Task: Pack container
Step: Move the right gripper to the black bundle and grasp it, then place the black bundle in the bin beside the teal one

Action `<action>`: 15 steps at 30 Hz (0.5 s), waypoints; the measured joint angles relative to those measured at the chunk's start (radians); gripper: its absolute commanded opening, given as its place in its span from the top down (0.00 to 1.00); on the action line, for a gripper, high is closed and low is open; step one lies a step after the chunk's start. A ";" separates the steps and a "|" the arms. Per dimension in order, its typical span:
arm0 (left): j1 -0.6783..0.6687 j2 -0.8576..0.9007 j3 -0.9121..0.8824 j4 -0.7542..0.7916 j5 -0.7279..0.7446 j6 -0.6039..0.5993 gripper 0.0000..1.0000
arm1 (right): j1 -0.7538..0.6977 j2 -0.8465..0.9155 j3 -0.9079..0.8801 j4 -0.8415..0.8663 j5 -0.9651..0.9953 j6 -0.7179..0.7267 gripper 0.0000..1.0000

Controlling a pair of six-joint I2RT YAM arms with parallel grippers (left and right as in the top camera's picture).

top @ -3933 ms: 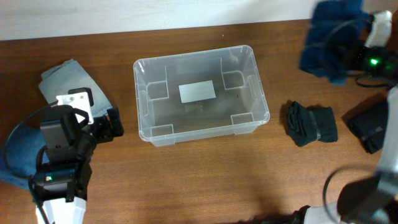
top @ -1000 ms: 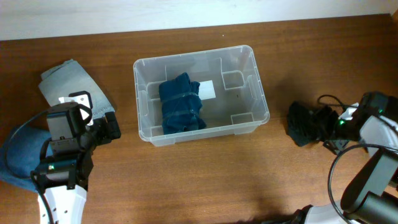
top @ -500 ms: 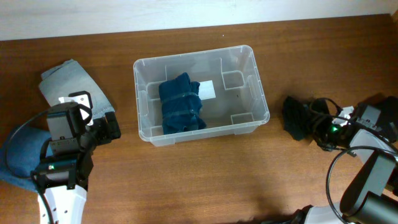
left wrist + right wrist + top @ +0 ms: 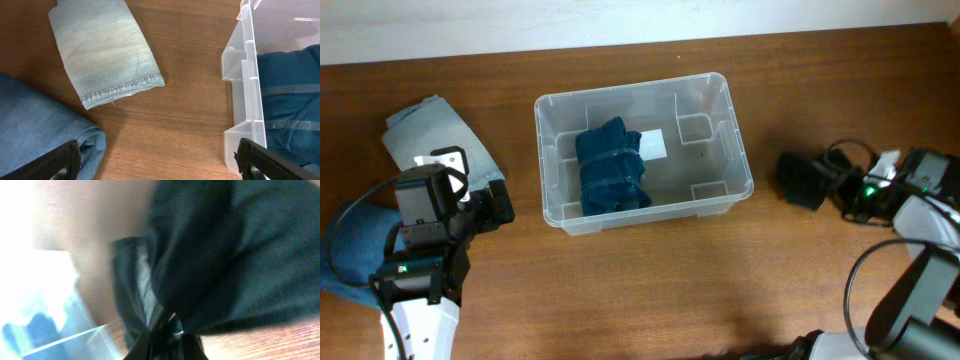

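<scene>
The clear plastic container stands mid-table with a folded dark blue cloth inside, partly covering its white label. My right gripper is right of the container, low at the table, shut on a folded black cloth. In the right wrist view the black cloth fills the middle and right of the frame, pinched at my fingertips. My left gripper is open and empty, left of the container. In the left wrist view its fingers straddle bare wood beside the container wall.
A folded light denim piece lies at the far left, also in the left wrist view. A larger blue denim piece lies under my left arm. The container's corner shows blurred in the right wrist view.
The dark blue cloth went into the container. My right arm came down onto the black cloth, closed on it, and has pulled it slightly up and back. The left arm has not moved.
</scene>
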 measured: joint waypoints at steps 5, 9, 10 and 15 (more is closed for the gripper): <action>0.000 0.000 0.000 0.000 0.000 0.000 0.01 | 0.076 -0.111 0.214 -0.201 -0.018 -0.132 0.96; 0.000 0.000 0.000 0.000 0.000 0.000 0.01 | 0.219 -0.184 0.356 -0.303 -0.031 -0.248 0.96; 0.000 0.000 0.000 0.000 0.000 0.000 0.00 | 0.261 -0.193 0.380 -0.317 -0.033 -0.276 0.96; 0.000 0.000 0.000 0.000 0.000 0.000 0.01 | 0.502 -0.206 0.431 -0.339 -0.028 -0.401 0.96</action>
